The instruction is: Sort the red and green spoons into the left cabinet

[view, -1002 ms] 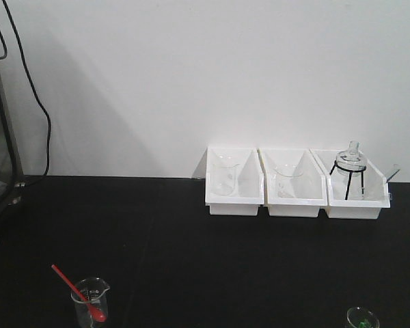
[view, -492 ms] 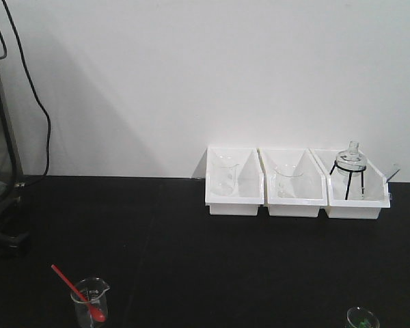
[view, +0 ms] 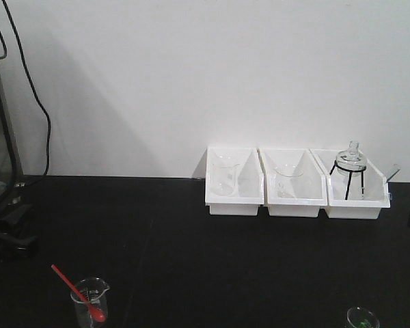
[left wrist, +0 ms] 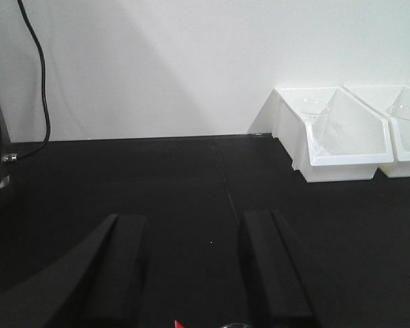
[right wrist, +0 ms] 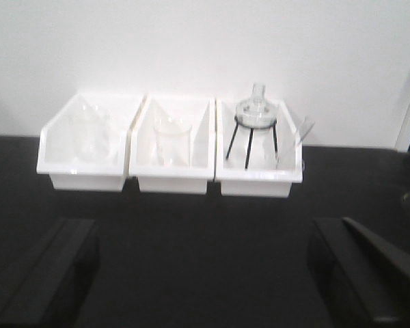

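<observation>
The red spoon (view: 74, 290) leans in a small glass beaker (view: 89, 304) at the front left of the black table, bowl down. A trace of the green spoon (view: 361, 319) shows inside a second beaker at the front right, cut by the frame edge. My left gripper (view: 20, 225) is at the left edge, behind the red spoon's beaker. In the left wrist view it (left wrist: 193, 217) is open, and the red handle tip (left wrist: 178, 324) pokes up at the bottom edge. My right gripper (right wrist: 201, 225) is wide open over bare table. The left cabinet is only partly in view.
Three white bins (view: 295, 183) stand in a row against the back wall. Two hold beakers and the right one holds a flask on a black tripod (view: 349, 171). A grey upright post (view: 1, 109) and a hanging black cable (view: 34, 96) are at the far left.
My left gripper has come into view from the left edge and moved a little down and right. A dark part of my right gripper now shows at the right edge. Spoons and beakers are unmoved.
</observation>
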Robot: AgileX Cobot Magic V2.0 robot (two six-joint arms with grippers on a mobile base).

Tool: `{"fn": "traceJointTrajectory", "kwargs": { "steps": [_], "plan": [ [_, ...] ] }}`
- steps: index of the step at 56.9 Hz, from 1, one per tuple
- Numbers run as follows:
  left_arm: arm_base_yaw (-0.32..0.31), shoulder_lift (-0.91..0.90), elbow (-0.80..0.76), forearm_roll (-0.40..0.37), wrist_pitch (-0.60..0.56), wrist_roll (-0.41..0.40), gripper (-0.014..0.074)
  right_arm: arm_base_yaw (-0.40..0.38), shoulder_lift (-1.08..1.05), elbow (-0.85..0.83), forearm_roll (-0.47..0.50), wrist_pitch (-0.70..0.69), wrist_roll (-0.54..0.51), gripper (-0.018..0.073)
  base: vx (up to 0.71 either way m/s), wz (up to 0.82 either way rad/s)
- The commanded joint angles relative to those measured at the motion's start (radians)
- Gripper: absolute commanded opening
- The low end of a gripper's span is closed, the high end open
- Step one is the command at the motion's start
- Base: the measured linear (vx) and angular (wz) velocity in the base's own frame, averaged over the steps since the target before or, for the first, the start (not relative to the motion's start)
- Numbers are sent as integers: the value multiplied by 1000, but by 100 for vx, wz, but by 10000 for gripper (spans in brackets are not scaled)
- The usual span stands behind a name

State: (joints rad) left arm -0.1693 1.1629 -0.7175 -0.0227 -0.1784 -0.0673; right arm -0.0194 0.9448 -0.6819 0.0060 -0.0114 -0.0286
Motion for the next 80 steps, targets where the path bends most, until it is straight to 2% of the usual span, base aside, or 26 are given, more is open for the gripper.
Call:
{"fn": "traceJointTrajectory", "kwargs": {
  "steps": [1, 7, 12, 19, 26, 30, 36, 46, 56, 62, 80],
  "plan": [
    [2, -8, -38, -5, -90, -8, 482, -1, -9, -37, 20, -168, 29, 727, 0, 0],
    [2, 4, -38, -5, -92, -8, 482, -1, 0, -36, 23, -240, 69, 711, 0, 0],
    [2, 9, -38, -5, -92, -8, 482, 18, 31, -36, -47, -276, 59, 685, 0, 0],
    [2, 19, -38, -5, -94, -8, 482, 108, 121, -29, -199, -288, 56, 637, 0, 0],
    [2, 32, -38, -5, -95, -8, 482, 193, 209, 61, -283, -419, 56, 587, 0, 0],
    [2, 42, -38, -5, -95, -8, 482, 216, 248, 137, -258, -533, 57, 569, 0, 0],
    [2, 47, -38, -5, -92, -8, 482, 216, 272, 287, -156, -727, 57, 559, 0, 0],
    [2, 54, -38, -5, -93, -7, 482, 215, 273, 518, -15, -995, -39, 559, 0, 0],
    [2, 53, -38, -5, -94, -7, 482, 215, 276, 616, 76, -1044, -49, 559, 0, 0],
    [2, 53, -38, -5, -94, -7, 482, 215, 304, 619, 91, -1063, -74, 559, 0, 0],
    [2, 53, -38, -5, -94, -7, 482, 215, 540, 619, 104, -1312, -52, 559, 0, 0]
  ]
}}
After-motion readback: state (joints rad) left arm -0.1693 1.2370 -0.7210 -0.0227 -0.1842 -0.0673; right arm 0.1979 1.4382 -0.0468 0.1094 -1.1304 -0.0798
